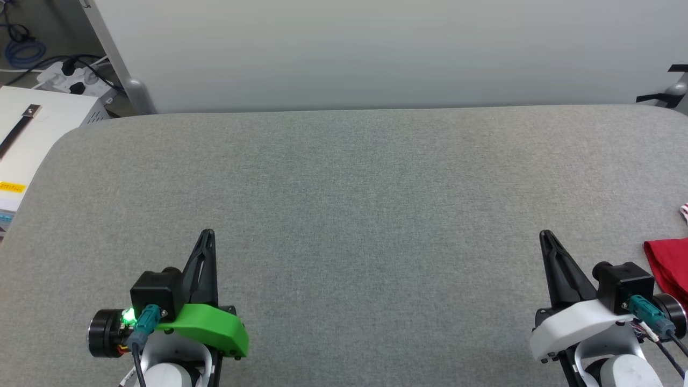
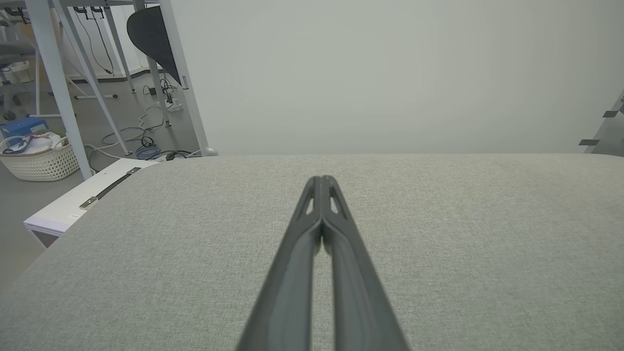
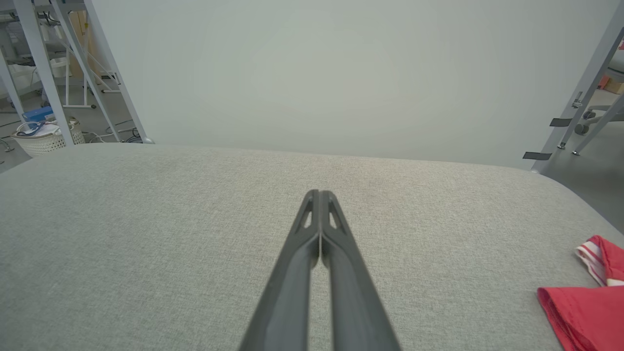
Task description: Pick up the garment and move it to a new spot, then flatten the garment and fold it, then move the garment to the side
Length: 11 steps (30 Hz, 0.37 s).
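Both jaws are pinched shut and empty above the desk (image 1: 344, 215). The garment (image 1: 669, 266) lies just right of the right jaws: open those first, swing right, grip its near edge.

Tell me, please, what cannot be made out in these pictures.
Garment: the head view's right edge cuts it off. Only a red corner and striped trim show, so any print and its folding are unknown.
Right wrist view: same garment, cut by the right and bottom edges.
Yellow label, head view's left: too small to read.
Basket, left wrist view: contents too small.
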Available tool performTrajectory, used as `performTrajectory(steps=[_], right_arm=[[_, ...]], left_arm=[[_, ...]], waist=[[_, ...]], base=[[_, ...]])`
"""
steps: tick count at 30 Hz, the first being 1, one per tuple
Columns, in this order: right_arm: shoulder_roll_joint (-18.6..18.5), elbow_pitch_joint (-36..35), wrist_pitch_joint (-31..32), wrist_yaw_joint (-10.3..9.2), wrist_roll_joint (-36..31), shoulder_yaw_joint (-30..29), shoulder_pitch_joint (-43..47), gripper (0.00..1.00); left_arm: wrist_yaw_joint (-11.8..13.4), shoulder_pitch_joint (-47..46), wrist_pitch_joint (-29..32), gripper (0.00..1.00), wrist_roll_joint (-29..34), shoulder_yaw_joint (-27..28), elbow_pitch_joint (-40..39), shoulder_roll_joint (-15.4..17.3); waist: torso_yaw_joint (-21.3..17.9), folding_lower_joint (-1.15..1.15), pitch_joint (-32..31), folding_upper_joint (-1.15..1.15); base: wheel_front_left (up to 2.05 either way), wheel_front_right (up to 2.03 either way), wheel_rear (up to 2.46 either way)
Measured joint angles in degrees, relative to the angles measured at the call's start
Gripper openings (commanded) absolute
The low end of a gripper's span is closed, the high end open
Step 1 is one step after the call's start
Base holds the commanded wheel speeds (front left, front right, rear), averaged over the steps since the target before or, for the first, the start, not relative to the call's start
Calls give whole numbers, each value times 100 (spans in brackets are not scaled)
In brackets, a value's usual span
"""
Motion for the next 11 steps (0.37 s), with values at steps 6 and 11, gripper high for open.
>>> performTrajectory(steps=[6,11], right_arm=[[11,-22,59,1,-42,-5,16,0],[19,-49,151,0,-99,-12,22,0]], left_arm=[[29,1,85,0,34,4,-14,0],[49,3,137,0,82,7,-31,0]], waist=[[4,0,-25,0],[8,0,-50,0]], base=[[0,0,0],[0,0,0]])
